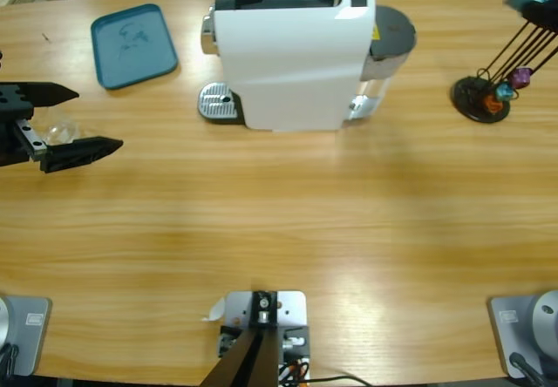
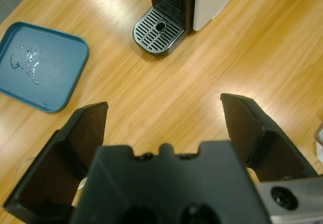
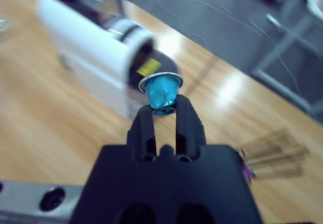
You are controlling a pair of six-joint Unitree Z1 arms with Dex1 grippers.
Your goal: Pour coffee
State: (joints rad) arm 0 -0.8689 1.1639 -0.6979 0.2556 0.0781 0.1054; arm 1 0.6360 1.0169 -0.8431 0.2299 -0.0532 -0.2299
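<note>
Glass (image 1: 59, 131): small, clear, at the table's (image 1: 279, 221) far left edge, sitting between the left gripper's (image 1: 83, 118) jaws. Its contents are too faint to make out in the high view; coffee cannot be confirmed there. In the left wrist view only a sliver of its rim (image 2: 22, 166) shows low at left, the rest hidden behind the gripper body.

Tray (image 1: 133, 44): teal, shallow, up left of the machine (image 1: 292, 56). It holds only smears or droplets of clear liquid, seen best in the left wrist view (image 2: 40, 65).

Drip grate (image 1: 218, 102): round, metal, bare, at the foot of the white machine. The machine's left end sits well apart from the glass.

Capsule stand (image 1: 488, 91): black, at far right, thin rods leaning up out of the top corner. A few coloured capsules sit near its base.

Left gripper: jaws spread wide, one each side of the glass, not visibly touching it.

Right gripper (image 3: 164, 114): jaws nearly closed, pinching a blue capsule (image 3: 162, 90) by its lower end, foil rim uppermost. It is sharp in the right wrist view, the machine behind it. In the high view it is only a blue smudge at the upper right corner, mostly cut off.
</note>
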